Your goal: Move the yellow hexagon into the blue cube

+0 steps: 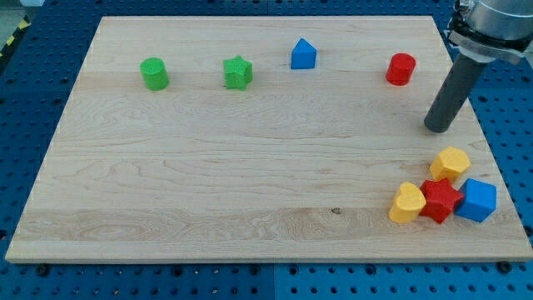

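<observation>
The yellow hexagon (450, 162), flat-topped, stands just clear of the blue cube (477, 200); my tip (436, 128) hovers above, holding nothing.

A lab bench: a wooden board (250, 167) lies on a blue perforated table (33, 75), with a robot arm (491, 21) at upper right.

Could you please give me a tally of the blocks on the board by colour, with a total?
Green: 2, the green cylinder and the green star
Blue: 2, the blue house-shaped block and the blue cube
Red: 2, the red cylinder and the red star
Yellow: 2, the yellow hexagon and the yellow heart
Total: 8
</observation>
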Available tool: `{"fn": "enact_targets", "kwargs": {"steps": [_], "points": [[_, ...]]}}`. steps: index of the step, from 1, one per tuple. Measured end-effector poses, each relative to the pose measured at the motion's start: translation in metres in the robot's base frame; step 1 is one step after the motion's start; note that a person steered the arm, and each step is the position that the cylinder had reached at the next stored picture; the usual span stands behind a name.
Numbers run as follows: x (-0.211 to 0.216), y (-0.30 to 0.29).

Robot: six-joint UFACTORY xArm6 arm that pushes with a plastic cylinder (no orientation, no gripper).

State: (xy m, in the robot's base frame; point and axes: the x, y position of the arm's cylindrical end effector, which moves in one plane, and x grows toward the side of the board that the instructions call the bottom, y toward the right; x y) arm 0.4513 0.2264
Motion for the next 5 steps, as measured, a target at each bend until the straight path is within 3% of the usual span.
{"fn": "enact_targets", "kwargs": {"steps": [3,4,5], "points": [[0.042,0.010],[0.011,0.005],[-0.065,0.015]]}}
